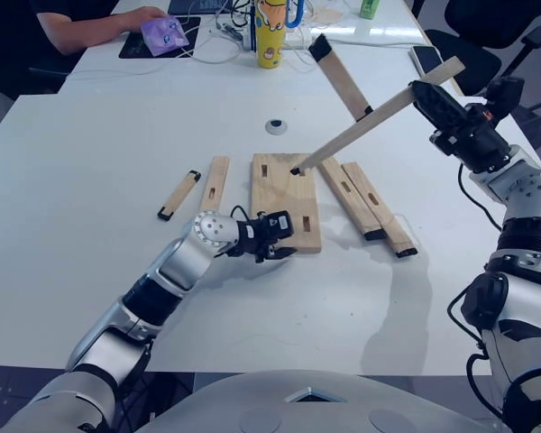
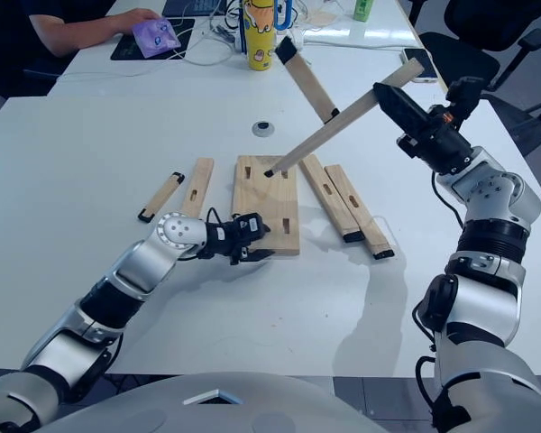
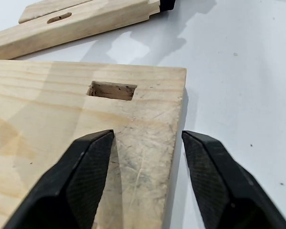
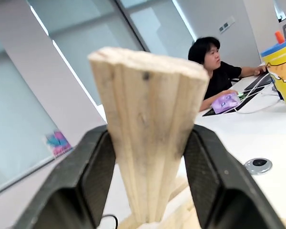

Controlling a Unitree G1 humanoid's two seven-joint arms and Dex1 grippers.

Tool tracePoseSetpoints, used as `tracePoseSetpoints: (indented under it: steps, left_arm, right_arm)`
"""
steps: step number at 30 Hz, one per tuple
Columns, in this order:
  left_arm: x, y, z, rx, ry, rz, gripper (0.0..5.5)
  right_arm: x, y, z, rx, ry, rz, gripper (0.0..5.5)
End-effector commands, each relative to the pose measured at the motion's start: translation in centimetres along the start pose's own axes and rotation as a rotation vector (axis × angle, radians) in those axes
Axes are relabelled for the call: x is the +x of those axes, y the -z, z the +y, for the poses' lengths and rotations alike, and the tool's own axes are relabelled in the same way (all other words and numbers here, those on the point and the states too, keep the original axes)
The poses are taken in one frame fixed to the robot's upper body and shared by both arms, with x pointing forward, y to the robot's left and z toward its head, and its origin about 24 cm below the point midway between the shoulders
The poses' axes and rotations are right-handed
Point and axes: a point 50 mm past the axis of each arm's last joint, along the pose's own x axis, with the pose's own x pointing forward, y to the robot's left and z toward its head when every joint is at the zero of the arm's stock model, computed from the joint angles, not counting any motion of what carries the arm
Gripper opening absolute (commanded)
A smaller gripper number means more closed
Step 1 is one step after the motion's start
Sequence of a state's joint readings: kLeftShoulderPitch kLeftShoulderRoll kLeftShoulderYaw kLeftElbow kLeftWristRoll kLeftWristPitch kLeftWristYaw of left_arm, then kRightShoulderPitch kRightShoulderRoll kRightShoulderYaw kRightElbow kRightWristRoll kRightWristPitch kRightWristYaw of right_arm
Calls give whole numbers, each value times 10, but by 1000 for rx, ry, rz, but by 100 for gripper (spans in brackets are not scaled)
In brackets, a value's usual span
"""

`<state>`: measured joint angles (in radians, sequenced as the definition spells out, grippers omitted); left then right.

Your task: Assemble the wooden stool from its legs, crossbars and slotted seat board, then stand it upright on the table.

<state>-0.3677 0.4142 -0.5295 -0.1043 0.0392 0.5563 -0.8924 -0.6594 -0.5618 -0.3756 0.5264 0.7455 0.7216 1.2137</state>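
Observation:
The slotted seat board point(image 1: 286, 203) lies flat at mid-table. My left gripper point(image 1: 278, 244) is open at the board's near corner point(image 3: 148, 95), one finger above the wood and one beside its edge. My right gripper point(image 1: 430, 96) is shut on a long wooden leg point(image 1: 370, 126) held slanted in the air. The leg's black-tipped low end point(image 1: 296, 170) hangs above the board. A second black-tipped piece point(image 1: 341, 77) juts up from the held leg near its middle. Two legs point(image 1: 365, 200) lie right of the board. A slotted crossbar point(image 1: 215, 183) and a short bar point(image 1: 178, 195) lie to its left.
A yellow cup point(image 1: 270, 36), cables and a person's arm with a purple object point(image 1: 162, 34) are at the table's far side. A round cable grommet point(image 1: 276, 126) sits behind the board. A phone point(image 1: 428, 59) lies at the far right.

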Motion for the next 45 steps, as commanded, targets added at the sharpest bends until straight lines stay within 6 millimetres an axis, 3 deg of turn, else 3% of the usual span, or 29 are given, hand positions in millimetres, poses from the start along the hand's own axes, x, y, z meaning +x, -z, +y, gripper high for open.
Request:
tracePoseSetpoints:
  steps: [1, 9, 17, 28, 34, 39, 45]
  left_arm:
    - [-5, 31, -8, -114, 36, 90, 265]
    - [2, 29, -10, -153, 21, 40, 265]
    - [1, 36, -15, -180, 15, 42, 265]
    - [2, 41, -19, -180, 41, 67, 265]
    - [3, 41, -21, -179, 49, 72, 265]
    - [4, 41, -24, -184, 53, 72, 265]
    - [3, 42, -28, -200, 38, 66, 265]
  right_arm:
    - [2, 6, 8, -33, -48, 109, 204]
    - [-3, 7, 18, -47, -107, 246, 204]
    - [-3, 20, 18, -103, -106, 358, 204]
    - [29, 9, 17, -292, -189, 458, 204]
    - [37, 10, 16, -380, -219, 556, 204]
    - [39, 19, 27, -478, -275, 657, 204]
    - [22, 46, 34, -490, -273, 759, 204]
